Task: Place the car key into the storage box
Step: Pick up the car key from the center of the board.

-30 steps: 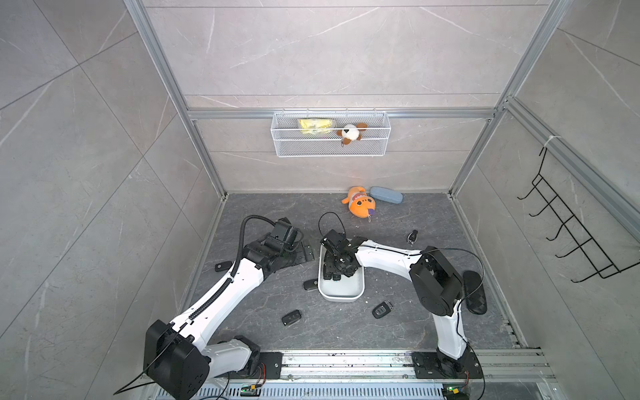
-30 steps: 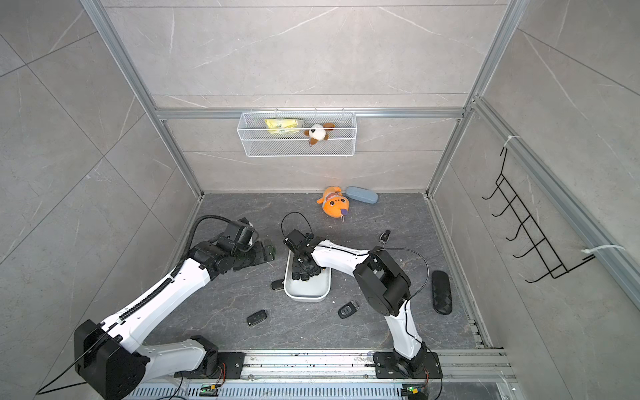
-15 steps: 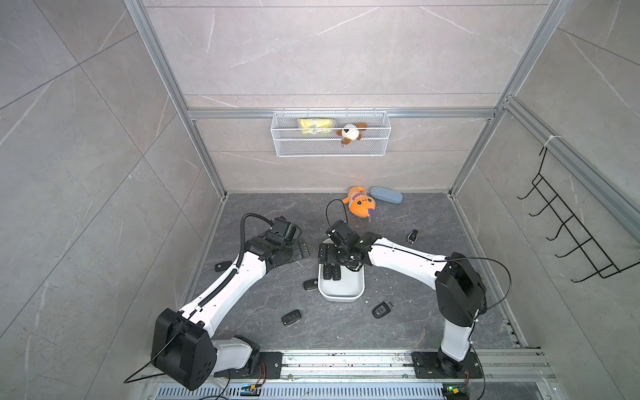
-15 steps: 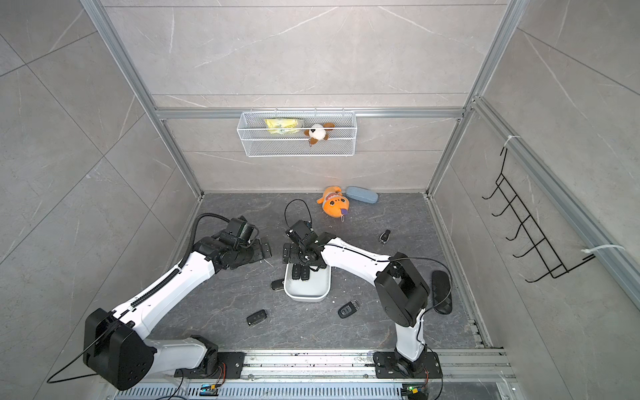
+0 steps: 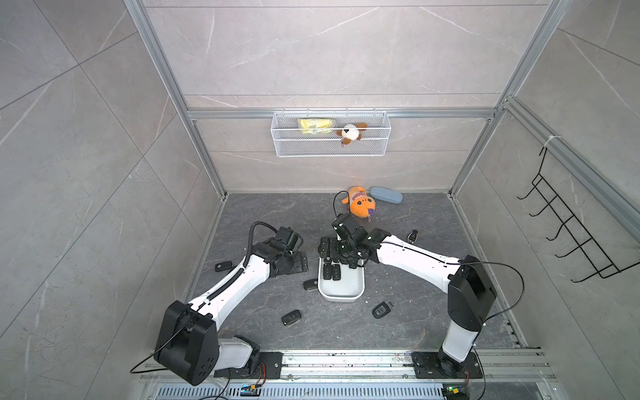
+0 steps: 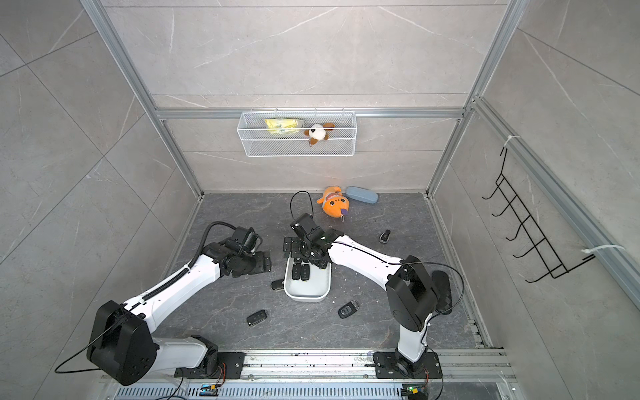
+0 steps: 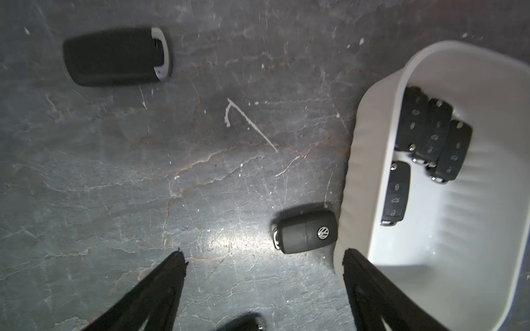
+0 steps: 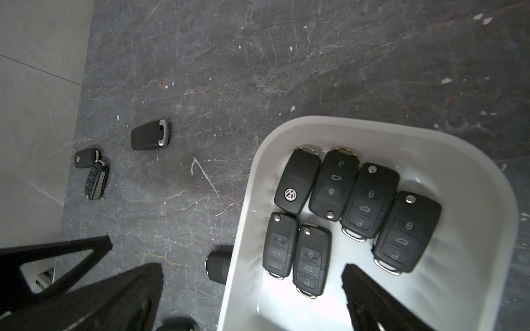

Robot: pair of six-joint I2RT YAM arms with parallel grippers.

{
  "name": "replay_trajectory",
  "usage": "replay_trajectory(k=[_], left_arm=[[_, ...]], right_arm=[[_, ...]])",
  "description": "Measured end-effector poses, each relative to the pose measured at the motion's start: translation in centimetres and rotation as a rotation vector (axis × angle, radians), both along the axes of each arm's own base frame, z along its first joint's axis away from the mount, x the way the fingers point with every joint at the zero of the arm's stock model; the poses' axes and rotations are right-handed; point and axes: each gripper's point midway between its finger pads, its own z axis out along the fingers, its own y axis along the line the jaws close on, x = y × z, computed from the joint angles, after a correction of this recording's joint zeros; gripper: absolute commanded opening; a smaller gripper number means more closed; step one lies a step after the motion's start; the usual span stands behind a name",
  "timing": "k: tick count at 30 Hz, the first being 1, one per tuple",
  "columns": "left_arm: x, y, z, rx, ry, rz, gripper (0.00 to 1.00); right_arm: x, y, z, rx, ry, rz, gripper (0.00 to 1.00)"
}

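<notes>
**Key lies end-on to the box wall, crosswise to the left jaws' grip**

The car key [image 7: 305, 232] lies flat on the tabletop [image 7: 200, 172], badge up, just outside the storage box [image 7: 361, 160]. Its badge end sits hard by the box's long wall; whether it touches I cannot tell. In a top view the key [image 5: 310, 284] is on the left arm's [image 5: 242, 277] side of the box. Six fobs [image 8: 344, 212] lie inside.

Left jaws: spread wide, empty, above the tabletop. In the left wrist view the key lies ahead of the fingertips [image 7: 172, 272], off the middle of the gap and nearer the box-side tip. Its long axis runs roughly along the line joining the two tips. Judgement: if you close straight down, you would meet the key's ends rather than its flanks, and the box-side finger would land on the wall. Turn the wrist so the fingers straddle the long sides, then shift forward and toward the box before you descend.

Right jaws: also wide apart, holding nothing, hanging over the box's far end. In the right wrist view one fingertip [image 8: 352, 275] is over the box interior, and the key [image 8: 218, 266] is half hidden behind the wall. You would have to reach that arm across the box, so the left arm is the nearer one.

Risk, as I judge it: the wall leaves little room at the badge end, so a flank grip suits better.
</notes>
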Motion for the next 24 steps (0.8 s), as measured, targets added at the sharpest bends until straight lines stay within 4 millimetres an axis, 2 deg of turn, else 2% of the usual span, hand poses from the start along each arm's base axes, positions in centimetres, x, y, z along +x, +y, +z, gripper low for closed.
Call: replay_trajectory(k=[4, 10, 16, 24], left_arm=[[-1.7, -0.5, -2.4, -0.017, 0.08, -0.031, 0.88], [-3.7, -1.7, -5.1, -0.013, 0.168, -0.089, 0.88], [-4.4, -2.8, -6.7, -0.007, 0.218, -0.131, 0.87], [-4.4, -2.8, -8.5, 0.031, 0.251, -0.132, 0.87]], right_arm=[[0.6, -0.6, 0.0, 0.008, 0.006, -0.013, 0.99], [0.7, -0.4, 0.1, 0.023, 0.01, -0.007, 1.0], [0.7, -0.4, 0.2, 0.026, 0.009, -0.007, 1.0], [0.7, -0.4, 0.2, 0.026, 0.01, -0.007, 1.0]])
